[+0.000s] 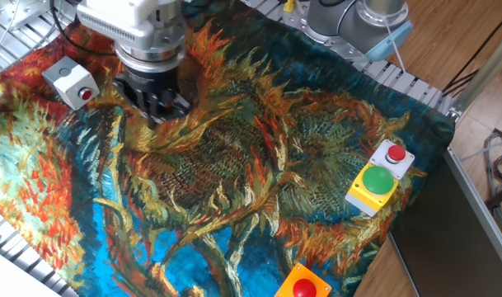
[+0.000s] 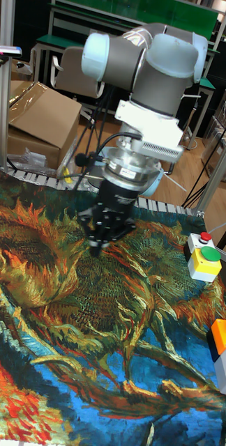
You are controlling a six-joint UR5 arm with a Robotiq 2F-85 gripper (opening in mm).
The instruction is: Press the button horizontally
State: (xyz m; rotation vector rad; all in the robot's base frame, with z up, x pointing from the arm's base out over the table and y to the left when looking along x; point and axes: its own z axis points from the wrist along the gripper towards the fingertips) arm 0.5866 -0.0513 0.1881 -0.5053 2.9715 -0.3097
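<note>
Looked like a robotics lab or test workshop, not a home. Stood on a work table (image 1: pixel 415 82) edged with slotted aluminium rails and draped with a sunflower-painting cloth (image 1: pixel 259 165). Carried an industrial UR5 arm (image 2: pixel 144 59) with grey and pale-blue joints, cables looped around its wrist. Held boxed push-button switches laid out on the cloth: a yellow box with a green button (image 1: pixel 374 185), an orange box with a red dome button (image 1: pixel 303 285), a small grey box with a red button (image 1: pixel 71 82). Showed cardboard boxes (image 2: pixel 36 122) behind the table, green-topped benches (image 2: pixel 134 15) farther back, an aluminium post (image 2: pixel 3 104) and loose cables (image 1: pixel 499 169) on a wooden floor.
</note>
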